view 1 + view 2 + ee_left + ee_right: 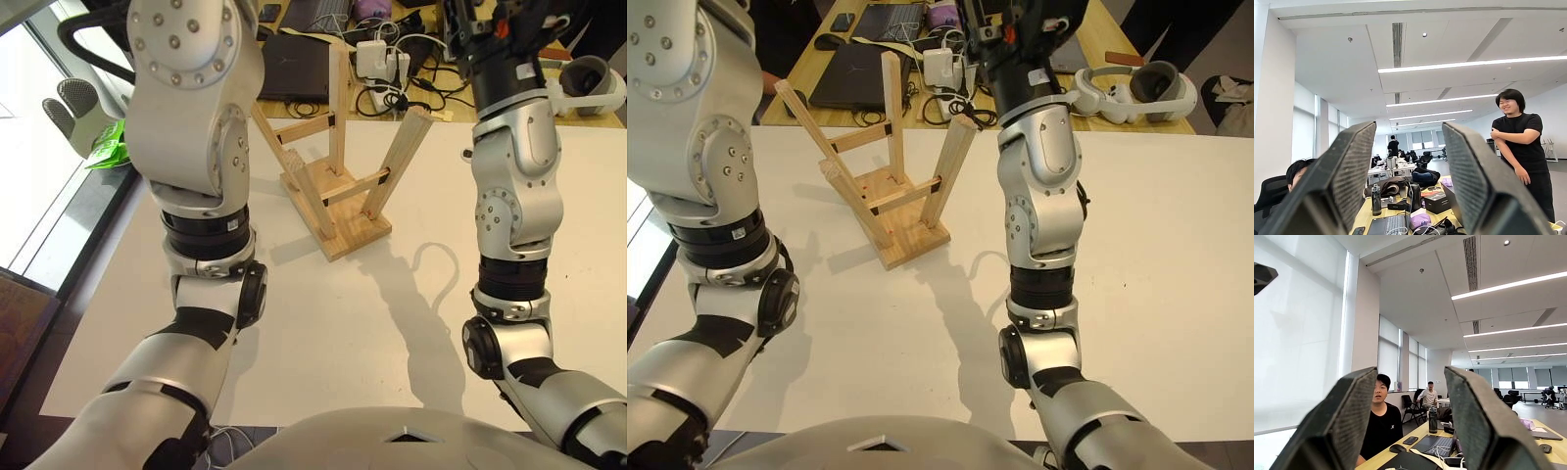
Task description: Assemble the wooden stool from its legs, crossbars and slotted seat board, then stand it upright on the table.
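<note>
Stool (338, 191) sits inverted on counter (323, 333): seat board (358, 231) down, legs (403, 160) up, between both arms. The left jaws and right jaws are apart, empty, aimed upward away from it.

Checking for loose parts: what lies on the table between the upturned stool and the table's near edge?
Nothing. The stretch of white table in front of the stool is bare, with no loose parts on it. Both eye views show this.

- Wooden stool (892, 186): pale wood, assembled, upside down on the white counter (1136, 245), its seat board (913, 240) lying flat.
- Legs (948, 171) splay upward, joined by crossbars (901, 194); apparently four legs.
</note>
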